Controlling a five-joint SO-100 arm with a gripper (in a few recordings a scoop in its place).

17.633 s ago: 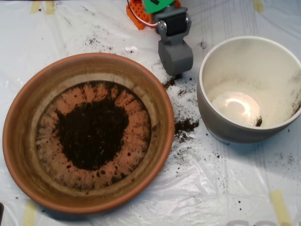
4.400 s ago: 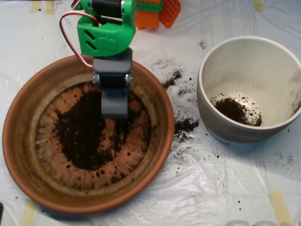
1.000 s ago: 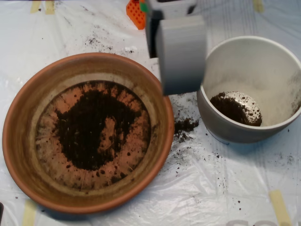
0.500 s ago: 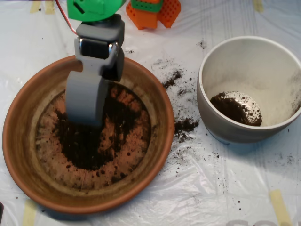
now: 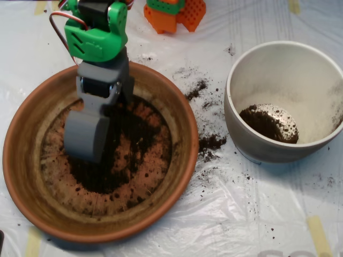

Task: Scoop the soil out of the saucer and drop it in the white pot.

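Note:
The terracotta saucer (image 5: 177,115) lies at the left with a dark patch of soil (image 5: 126,147) on its flat bottom. My grey scoop (image 5: 86,140) reaches down into the saucer on the left side of the soil, its tip low at the pile's edge. Green and grey arm parts (image 5: 96,37) rise behind it over the saucer's far rim. The white pot (image 5: 268,69) stands at the right, and a small heap of soil (image 5: 265,123) lies at its bottom.
Spilled soil (image 5: 209,142) is scattered on the plastic sheet between saucer and pot. The orange arm base (image 5: 174,10) sits at the top edge. Yellow tape strips mark the sheet's corners.
Half a second ago the scoop was farther back in the saucer; it has moved towards the near rim and slightly left over the soil. Earlier it hung between the saucer and the pot.

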